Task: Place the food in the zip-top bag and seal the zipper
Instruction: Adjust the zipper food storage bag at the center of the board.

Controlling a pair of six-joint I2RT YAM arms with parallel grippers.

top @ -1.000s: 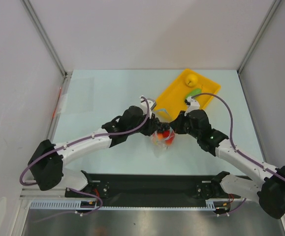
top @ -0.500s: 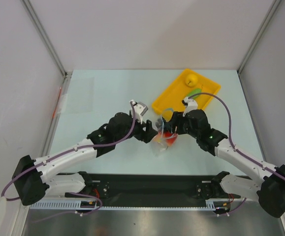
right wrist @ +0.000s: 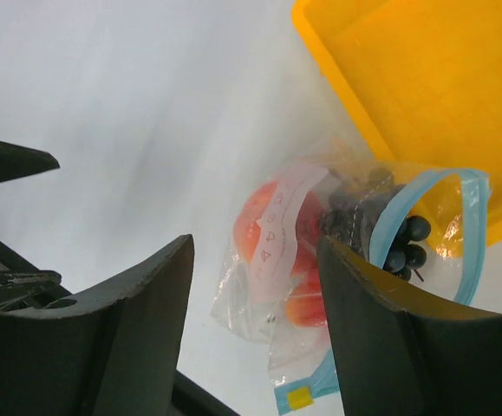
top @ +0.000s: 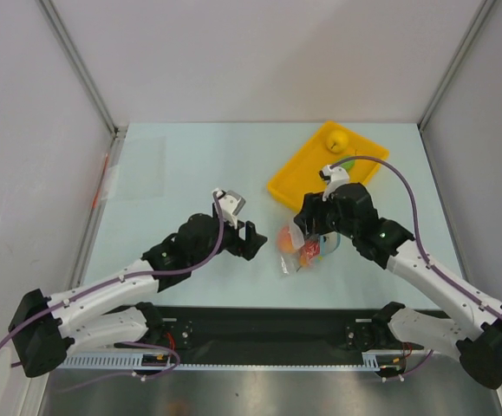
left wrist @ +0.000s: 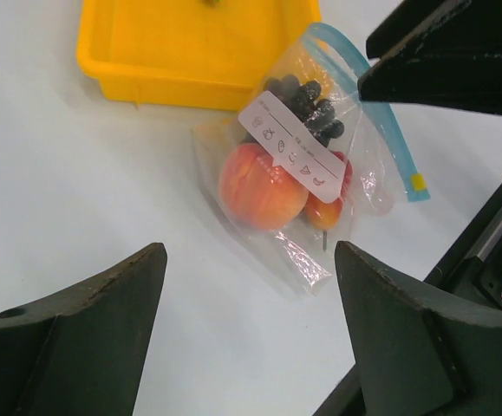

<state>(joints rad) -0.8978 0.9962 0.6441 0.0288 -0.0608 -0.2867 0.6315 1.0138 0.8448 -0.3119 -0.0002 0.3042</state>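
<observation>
The zip-top bag (top: 300, 251) lies on the table just in front of the yellow tray, its mouth gaping. Through the bag I see food: a peach-orange fruit (left wrist: 262, 185), a black grape bunch (left wrist: 307, 100) and a red fruit (left wrist: 342, 176). The teal zipper (right wrist: 464, 227) curls in an open loop. My right gripper (right wrist: 255, 247) hangs open straight over the bag, one finger close to the mouth. My left gripper (left wrist: 251, 260) stands open to the bag's left, clear of it. A yellow fruit (top: 338, 139) and a green one (top: 344, 161) rest in the tray.
The yellow tray (top: 307, 169) sits at the back right, its near wall almost touching the bag. Grey side walls with metal rails close in the table on the left and right. A black base strip (top: 259, 325) runs along the near edge.
Both grippers opened and let go of the bag. The left arm drew back to the left and toward the near edge. The bag settled on the table, slightly further right.
</observation>
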